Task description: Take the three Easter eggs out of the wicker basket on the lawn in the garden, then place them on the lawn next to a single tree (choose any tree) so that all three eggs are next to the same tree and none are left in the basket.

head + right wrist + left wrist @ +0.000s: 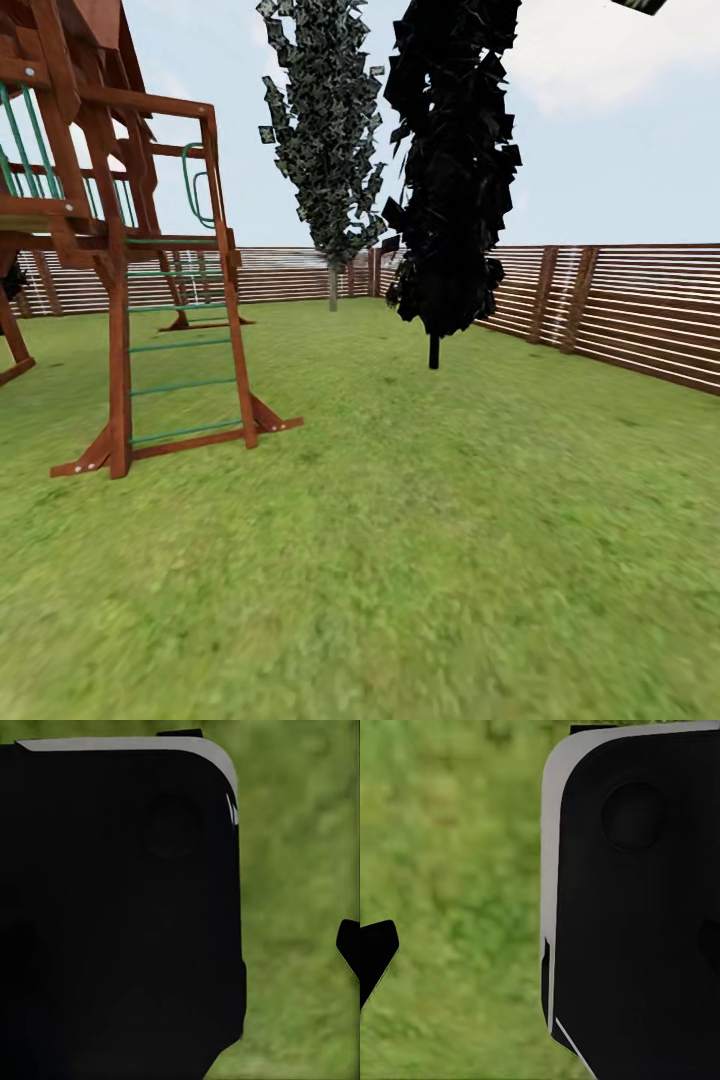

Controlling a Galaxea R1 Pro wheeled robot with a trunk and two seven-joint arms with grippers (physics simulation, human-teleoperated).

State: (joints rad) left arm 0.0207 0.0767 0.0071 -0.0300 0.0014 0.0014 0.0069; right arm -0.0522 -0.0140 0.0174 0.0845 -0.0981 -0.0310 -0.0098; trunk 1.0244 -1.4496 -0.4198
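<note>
Just big matte-black rounded body panel point(637, 907) with pale grey edge trim; same black slab point(112, 915) right wrist.

play tower point(110, 250) left | tree point(330, 150) behind | fence point(620, 310) right

— Where am I standing?

— In a fenced back garden. Mottled green lawn point(420, 560) runs out ahead of me to a brown slatted wooden fence point(620, 310) closing the yard from 10 round to 2 o'clock.

— What else says garden?

— A wooden play tower point(120, 250) with green ladder rungs at 10 o'clock, a pale-trunked tree point(330, 150) at 12, a near-black tree point(455, 170) toward 1, open sky above.
</note>
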